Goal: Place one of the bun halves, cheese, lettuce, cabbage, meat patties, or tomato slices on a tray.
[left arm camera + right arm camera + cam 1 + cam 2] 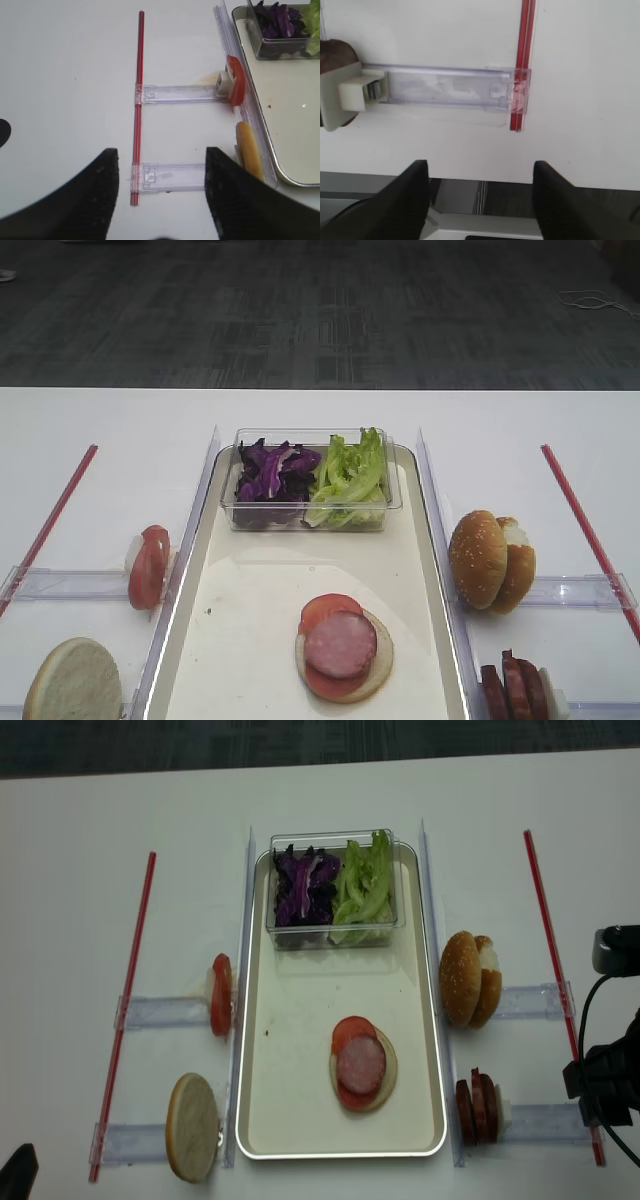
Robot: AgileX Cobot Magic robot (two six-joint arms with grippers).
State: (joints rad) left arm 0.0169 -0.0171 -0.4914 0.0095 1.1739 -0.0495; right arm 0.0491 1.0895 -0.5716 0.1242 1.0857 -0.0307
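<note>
On the cream tray (250, 630) lies a bun half (382, 668) with a tomato slice (322, 608) and a meat patty (341, 645) on top. A clear box holds cabbage (272, 472) and lettuce (350, 475). Left of the tray stand a tomato slice (235, 87) and a bun half (73, 682). To the right are bun halves (490, 560) and meat patties (515, 690). My left gripper (162, 160) is open over the left rails, holding nothing. My right gripper (480, 172) is open and holding nothing at the table's near edge. Cheese is out of view.
Clear plastic rails (445, 90) and red strips (522, 65) lie on the white table on both sides of the tray. A white holder block (350, 95) sits at the rail's end. The right arm (608, 1085) stands at the table's right edge.
</note>
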